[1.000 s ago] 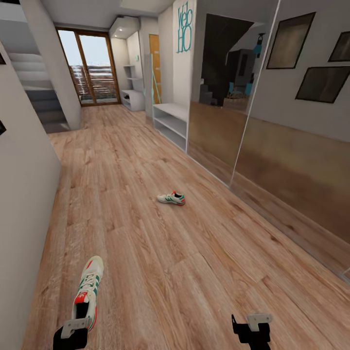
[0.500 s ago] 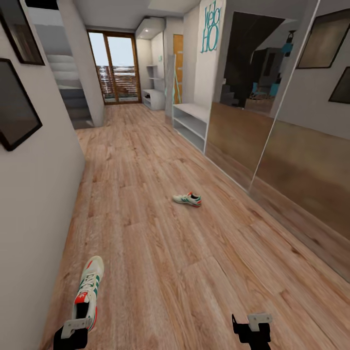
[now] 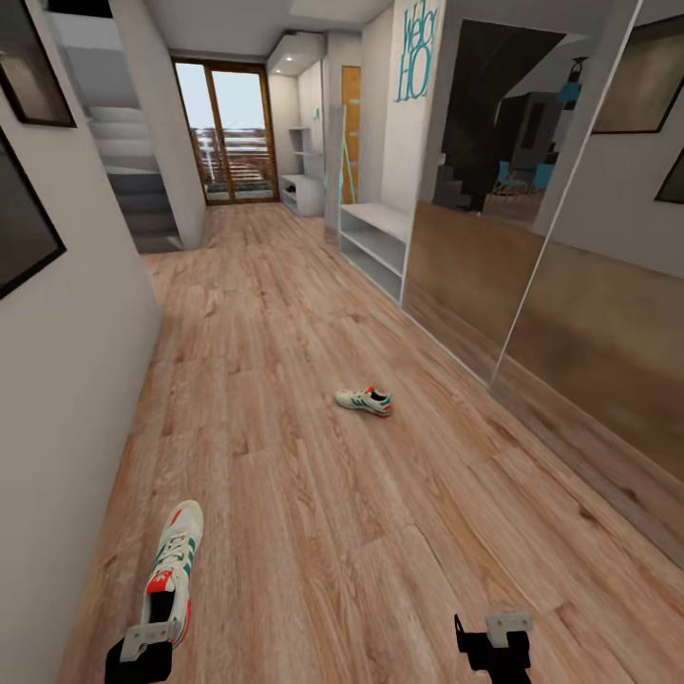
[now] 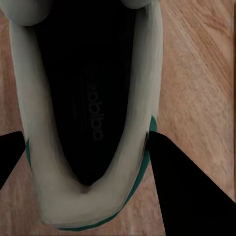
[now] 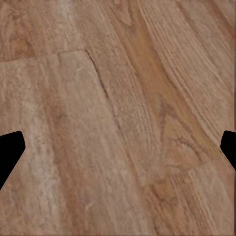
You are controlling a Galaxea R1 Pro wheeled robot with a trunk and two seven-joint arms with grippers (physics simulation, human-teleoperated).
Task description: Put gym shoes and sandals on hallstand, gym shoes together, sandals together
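One gym shoe (image 3: 174, 562) hangs at the lower left of the head view, toe pointing away, with my left gripper (image 3: 147, 644) shut on its heel end. In the left wrist view the dark fingers press both sides of that gym shoe (image 4: 93, 98), whose black insole faces the camera, and the left gripper (image 4: 86, 137) spans the heel. The other gym shoe (image 3: 364, 401) lies on the corridor floor (image 3: 285, 332) ahead, slightly right. The pale hallstand (image 3: 375, 237) stands along the right wall further on. My right gripper (image 3: 494, 636) is open and empty above bare planks (image 5: 118, 137). The sandals are out of view.
A plain wall (image 3: 66, 380) with dark picture frames runs close on my left. Mirrored sliding panels (image 3: 532, 266) line the right side. Stairs (image 3: 133, 190) and a glass door (image 3: 228, 133) close off the far end, with another white shelf unit (image 3: 302, 195) beside the door.
The whole view has swung left and then crept forward, so the camera moved. The held gym shoe keeps its place at my left gripper. The shoe on the floor lies unmoved.
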